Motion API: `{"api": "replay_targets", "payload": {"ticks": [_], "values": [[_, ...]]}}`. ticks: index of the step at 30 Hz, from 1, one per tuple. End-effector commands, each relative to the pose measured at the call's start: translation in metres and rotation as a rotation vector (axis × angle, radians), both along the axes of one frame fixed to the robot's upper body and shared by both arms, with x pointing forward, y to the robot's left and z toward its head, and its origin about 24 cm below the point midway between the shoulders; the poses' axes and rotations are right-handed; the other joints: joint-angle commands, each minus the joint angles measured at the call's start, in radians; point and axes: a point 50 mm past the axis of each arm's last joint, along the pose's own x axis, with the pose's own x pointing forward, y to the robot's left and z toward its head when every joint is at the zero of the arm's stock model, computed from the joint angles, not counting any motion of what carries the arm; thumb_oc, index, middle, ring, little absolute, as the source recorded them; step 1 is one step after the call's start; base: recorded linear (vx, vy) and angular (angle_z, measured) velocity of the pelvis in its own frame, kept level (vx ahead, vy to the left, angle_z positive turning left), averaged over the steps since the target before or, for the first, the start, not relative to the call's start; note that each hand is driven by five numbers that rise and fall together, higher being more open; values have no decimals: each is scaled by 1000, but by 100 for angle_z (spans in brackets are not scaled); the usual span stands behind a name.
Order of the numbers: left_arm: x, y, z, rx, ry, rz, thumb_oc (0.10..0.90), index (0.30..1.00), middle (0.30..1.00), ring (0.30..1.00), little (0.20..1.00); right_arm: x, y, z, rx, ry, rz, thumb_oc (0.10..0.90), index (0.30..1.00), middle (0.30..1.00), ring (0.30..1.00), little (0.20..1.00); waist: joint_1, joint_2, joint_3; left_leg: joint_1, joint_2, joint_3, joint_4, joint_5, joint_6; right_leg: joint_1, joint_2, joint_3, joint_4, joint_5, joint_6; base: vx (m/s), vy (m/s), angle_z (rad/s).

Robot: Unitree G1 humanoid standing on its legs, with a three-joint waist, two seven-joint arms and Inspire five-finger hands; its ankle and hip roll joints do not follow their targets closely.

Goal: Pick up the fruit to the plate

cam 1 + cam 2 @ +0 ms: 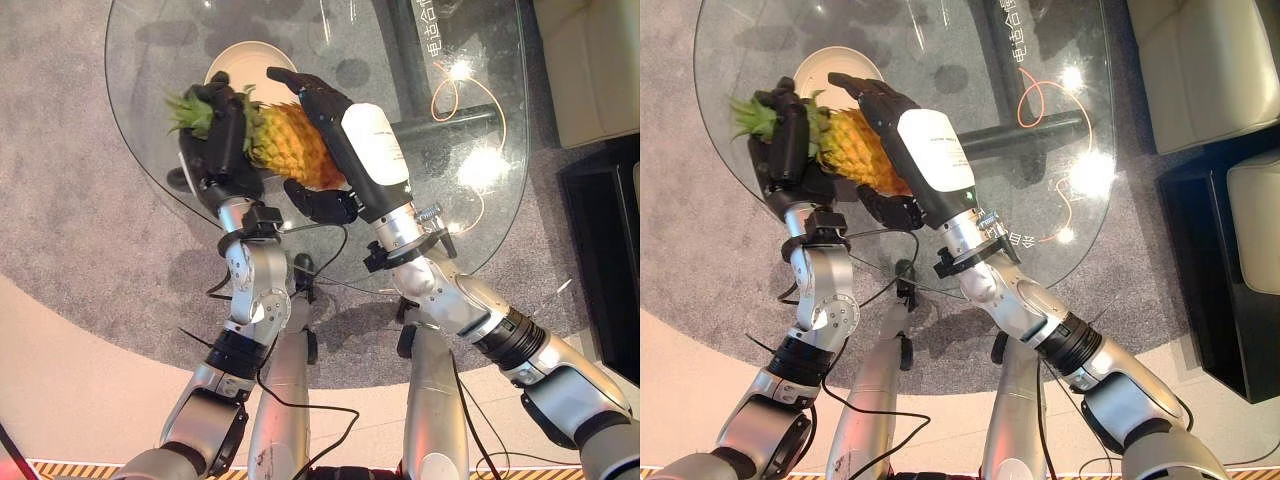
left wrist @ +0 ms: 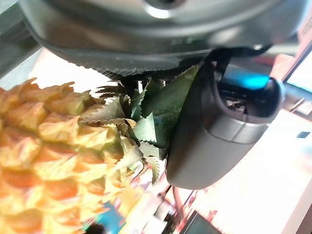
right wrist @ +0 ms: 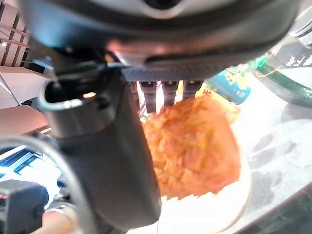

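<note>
Nearest the robot, the pineapple (image 1: 290,148) is being carried by the left hand alone above the round glass bench (image 1: 470,110), its body lying sideways with the leafy crown toward the robot's left. The left hand (image 1: 222,140) is being kept closed on the crown end, its fingers (image 1: 228,125) curled over the leaves, and the left wrist view shows the thumb pressed in among the green blades beside the yellow rind. The right hand (image 1: 345,150) is being held open around the fruit's body, its fingers reaching over the top and its thumb (image 1: 318,203) curled beneath, with the orange end loose between them; in the right wrist view the fruit's butt is seen past the thumb with the pale plate (image 3: 229,209) under it. Just beyond the hands, the white plate (image 1: 235,62) is lying on the glass, partly covered by the fruit. The step in hand is judged to be the left hand's taking of the fruit from the opened right hand. To do it well, the right hand should be kept open and clear of the fruit, so the load is not being twisted at the crown, where the hold is firm. The fruit should be centred a little farther over the plate, lowered until it is resting, and only then released, since a round fruit could roll across smooth glass.
</note>
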Motion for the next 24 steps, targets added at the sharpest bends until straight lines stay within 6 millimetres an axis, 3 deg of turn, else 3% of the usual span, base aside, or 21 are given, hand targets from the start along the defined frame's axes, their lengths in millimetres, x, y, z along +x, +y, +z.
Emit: {"api": "replay_targets", "payload": {"ticks": [1, 10, 24], "values": [[-18, 11, 61, 78, -322, 158, 100, 300, 300, 300, 200, -34, 8, 69, 165, -323, 143, 800, 900, 900, 900, 900, 2, -6, -19, 27, -44, 65, 40, -106, 3, 86, 35, -59, -202, 96, 11, 0, 0, 0], [-21, 10, 72, 270, -364, 252, 100, 300, 300, 300, 200, -31, 2, 70, 149, -335, 118, 800, 900, 900, 900, 900, 2, -10, -19, 26, -40, 64, 44, -108, 3, 84, 36, -59, -195, 94, 11, 0, 0, 0], [-23, 22, 79, 266, -372, 391, 100, 300, 300, 300, 200, -16, -21, 71, 247, -333, -11, 800, 900, 900, 900, 900, -9, -11, -19, 24, -36, 67, 45, -111, 0, 76, 39, -46, -193, 93, 9, 0, 0, 0]]}}
